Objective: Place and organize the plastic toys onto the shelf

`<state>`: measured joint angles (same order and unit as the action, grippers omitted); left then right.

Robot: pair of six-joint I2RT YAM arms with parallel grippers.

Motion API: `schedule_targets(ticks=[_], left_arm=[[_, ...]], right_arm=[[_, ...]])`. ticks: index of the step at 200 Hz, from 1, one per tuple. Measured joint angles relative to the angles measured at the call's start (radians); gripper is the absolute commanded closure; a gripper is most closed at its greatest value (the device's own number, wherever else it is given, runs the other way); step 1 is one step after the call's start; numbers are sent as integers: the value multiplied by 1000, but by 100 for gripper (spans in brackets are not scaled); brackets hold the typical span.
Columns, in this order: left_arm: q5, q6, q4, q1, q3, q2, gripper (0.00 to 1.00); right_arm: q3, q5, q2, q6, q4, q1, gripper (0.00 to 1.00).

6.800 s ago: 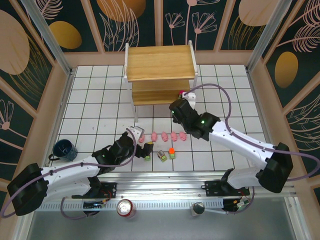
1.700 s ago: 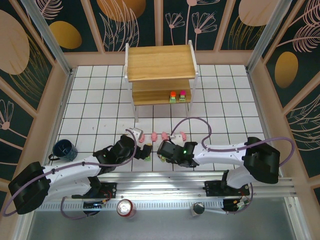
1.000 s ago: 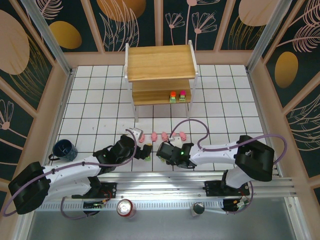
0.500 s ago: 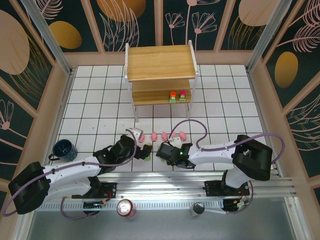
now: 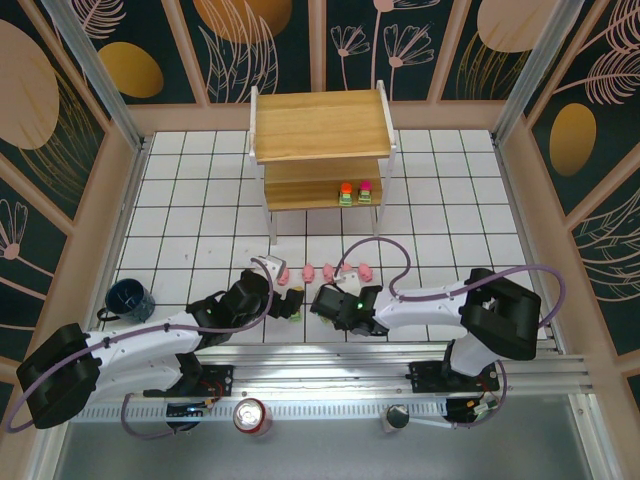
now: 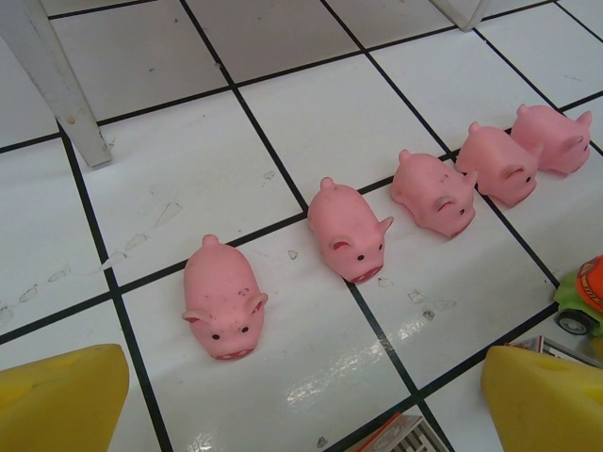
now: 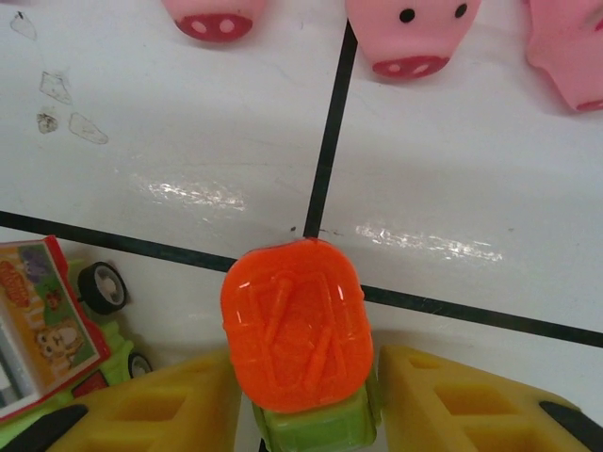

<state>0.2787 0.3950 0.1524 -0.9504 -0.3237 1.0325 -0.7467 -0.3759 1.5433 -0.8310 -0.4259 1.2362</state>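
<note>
A: What is held by the right fingers [image 7: 405, 400]?

B: They are still part open around the green base of an orange-topped piece [image 7: 292, 325], with one yellow finger set at each side. The piece is stood on the counter [image 7: 188, 141], across a black grid line. The left fingers [image 6: 542, 395] are spread wide, and nothing is held between them.

A: What has been changed since the earlier views?

B: Some seconds ago the right arm was stretched out to the lower board of the shelf [image 5: 320, 125]. It has since been drawn back low over the near counter, and its fingers are now slightly wider apart. The left arm has not been moved. An orange-topped twin [image 5: 346, 191] and a magenta-topped piece [image 5: 366, 189] are still stood side by side on that lower board.

A: What is found around, and what is in the way?

B: Five pigs [image 6: 349, 229] are lined up in a row just beyond both pairs of fingers. In the top view the right arm's cable [image 5: 380, 238] is looped over that row, and one pig is partly hidden by it. A wheeled piece with a picture top [image 7: 47, 348] is seen just beside one right finger. A white shelf leg [image 6: 66, 104] is planted past the row's end. A dark blue mug [image 5: 130, 298] is set well apart at the left, and a red soda can [image 5: 252, 416] near the arm bases.
</note>
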Motion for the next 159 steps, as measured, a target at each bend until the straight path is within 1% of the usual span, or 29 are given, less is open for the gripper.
schedule_targets(ticks=[73, 112, 159], left_arm=[[11, 0, 0, 0, 0, 0, 4], [11, 0, 0, 0, 0, 0, 4], [15, 0, 0, 0, 0, -18, 4]], right_arm=[[-1, -5, 1, 14, -6, 0, 69], [-2, -28, -3, 11, -35, 1, 71], [-39, -75, -81, -5, -112, 1, 75]])
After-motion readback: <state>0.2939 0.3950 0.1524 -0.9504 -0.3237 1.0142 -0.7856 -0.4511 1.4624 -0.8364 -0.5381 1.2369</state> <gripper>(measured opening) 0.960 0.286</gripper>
